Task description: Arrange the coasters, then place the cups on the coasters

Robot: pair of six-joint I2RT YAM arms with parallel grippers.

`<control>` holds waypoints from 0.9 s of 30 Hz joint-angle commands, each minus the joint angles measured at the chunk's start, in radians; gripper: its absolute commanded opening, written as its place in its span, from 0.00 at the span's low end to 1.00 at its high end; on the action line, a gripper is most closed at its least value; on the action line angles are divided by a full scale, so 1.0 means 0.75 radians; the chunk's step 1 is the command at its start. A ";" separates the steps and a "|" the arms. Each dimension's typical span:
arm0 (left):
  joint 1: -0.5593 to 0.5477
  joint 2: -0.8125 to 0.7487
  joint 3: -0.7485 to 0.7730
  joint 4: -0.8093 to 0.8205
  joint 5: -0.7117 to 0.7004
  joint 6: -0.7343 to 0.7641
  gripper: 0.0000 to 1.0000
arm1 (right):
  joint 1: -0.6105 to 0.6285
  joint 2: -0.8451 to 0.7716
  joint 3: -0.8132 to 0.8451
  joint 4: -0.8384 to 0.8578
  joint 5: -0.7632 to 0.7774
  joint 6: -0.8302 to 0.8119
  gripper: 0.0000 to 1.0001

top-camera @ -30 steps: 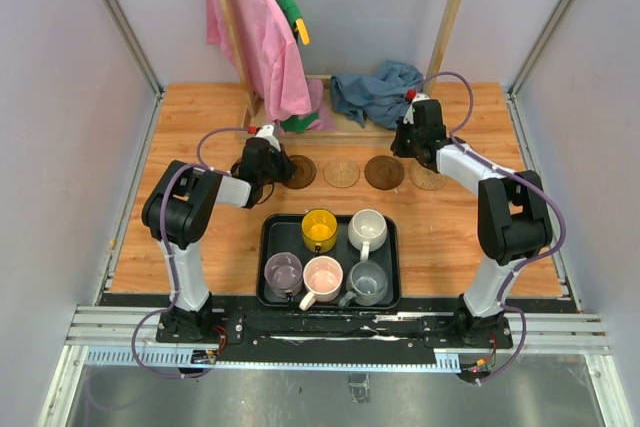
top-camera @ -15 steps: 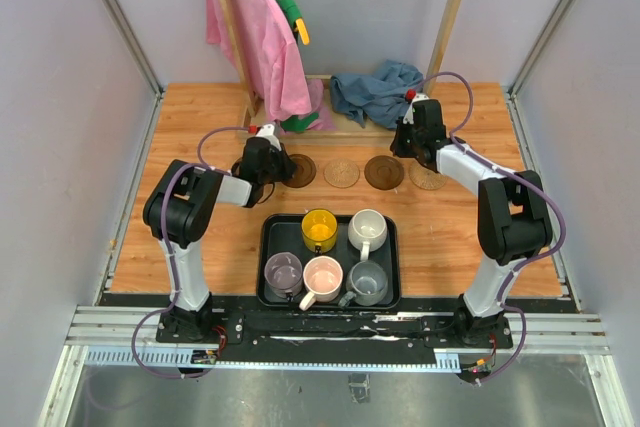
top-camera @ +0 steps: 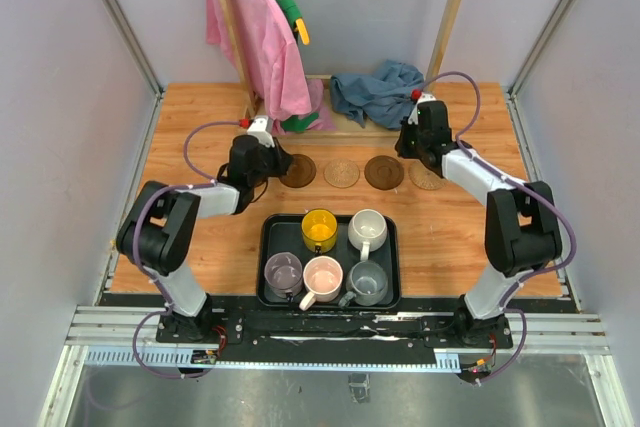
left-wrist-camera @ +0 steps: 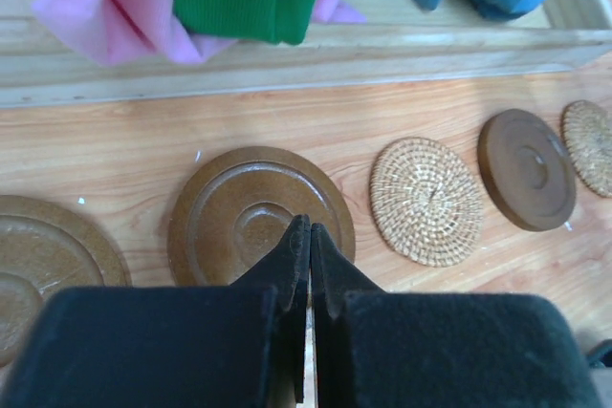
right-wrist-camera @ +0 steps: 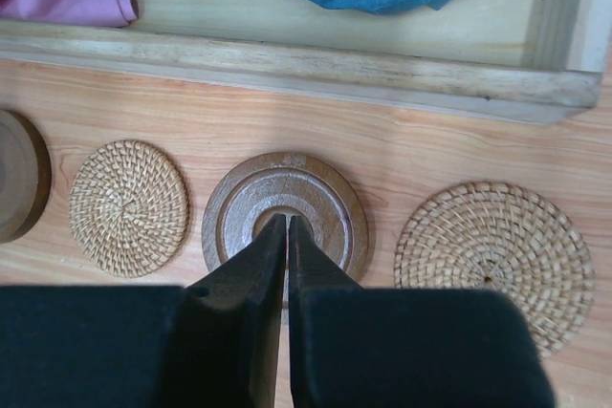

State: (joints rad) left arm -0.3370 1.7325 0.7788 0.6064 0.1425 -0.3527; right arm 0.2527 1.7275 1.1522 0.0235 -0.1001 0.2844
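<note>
The left fingers (left-wrist-camera: 297,253) are pressed flat together with no gap between them, and nothing is held. Their tips are poised over the near part of a dark brown coaster (left-wrist-camera: 251,212); whether the disc is actually touched cannot be told from the wrist view. A second dark brown coaster (left-wrist-camera: 43,255) is seen just beside it, cut off at the left edge. To the right, a woven tan coaster (left-wrist-camera: 426,201), a third dark brown coaster (left-wrist-camera: 528,169) and another tan coaster (left-wrist-camera: 593,145) are laid in a row on the table (left-wrist-camera: 115,140).

The right fingers (right-wrist-camera: 273,250) are likewise closed to a thin slit, and nothing is gripped. Their tips are set above the middle of the third dark brown coaster, which is flanked by the two tan ones.

From above, the five cups are seen standing in the black tray (top-camera: 278,232), near the arms and apart from the coasters. The yellow cup (top-camera: 319,229) and white cup (top-camera: 367,229) are at the back. The purple cup (top-camera: 283,272), pink cup (top-camera: 322,276) and grey cup (top-camera: 368,283) are in front.
</note>
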 commanded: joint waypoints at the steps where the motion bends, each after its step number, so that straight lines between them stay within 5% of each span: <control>1: -0.006 -0.157 -0.065 -0.017 -0.042 0.042 0.01 | 0.007 -0.141 -0.058 -0.026 0.086 -0.017 0.07; 13: -0.007 -0.517 -0.256 -0.198 -0.274 0.041 0.01 | 0.011 -0.409 -0.228 -0.127 0.171 0.032 0.16; 21: -0.006 -0.578 -0.326 -0.260 -0.412 -0.004 0.01 | 0.014 -0.526 -0.300 -0.202 0.238 0.024 0.25; 27: -0.006 -0.536 -0.338 -0.213 -0.394 -0.019 0.01 | 0.016 -0.551 -0.320 -0.207 0.241 0.026 0.22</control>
State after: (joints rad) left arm -0.3370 1.3174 0.5308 0.4110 -0.1364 -0.3542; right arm 0.2527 1.3365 0.9333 -0.1070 0.0547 0.2962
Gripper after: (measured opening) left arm 0.011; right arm 0.242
